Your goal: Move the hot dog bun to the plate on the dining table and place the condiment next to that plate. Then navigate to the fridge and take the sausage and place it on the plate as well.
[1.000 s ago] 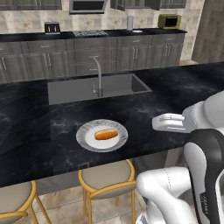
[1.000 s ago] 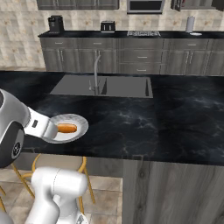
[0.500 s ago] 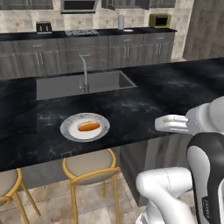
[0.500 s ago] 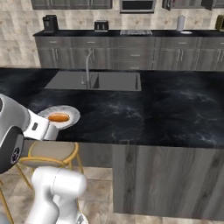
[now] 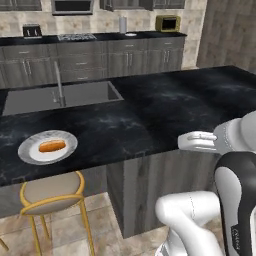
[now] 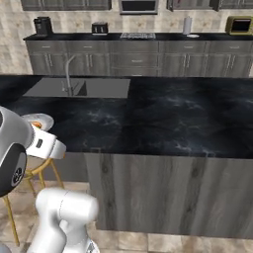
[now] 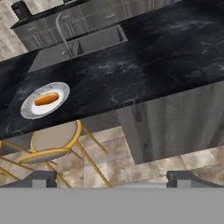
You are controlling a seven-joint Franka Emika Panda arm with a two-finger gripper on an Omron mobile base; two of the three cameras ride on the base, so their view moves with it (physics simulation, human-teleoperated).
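With the hand (image 7: 109, 180) spread and empty, grip any ketchup bottle at mid-body: your soft hot dog bun (image 5: 52, 146) sits on the plate (image 5: 27, 145)

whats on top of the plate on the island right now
The hot dog bun lies on the white centre of the plate. Nothing else sits on it; whatever is under the bun is covered.

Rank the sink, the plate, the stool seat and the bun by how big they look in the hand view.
Sink, largest.
Stool seat and plate look alike, and the stool is nearer the camera, so unranked.
Bun, smallest.
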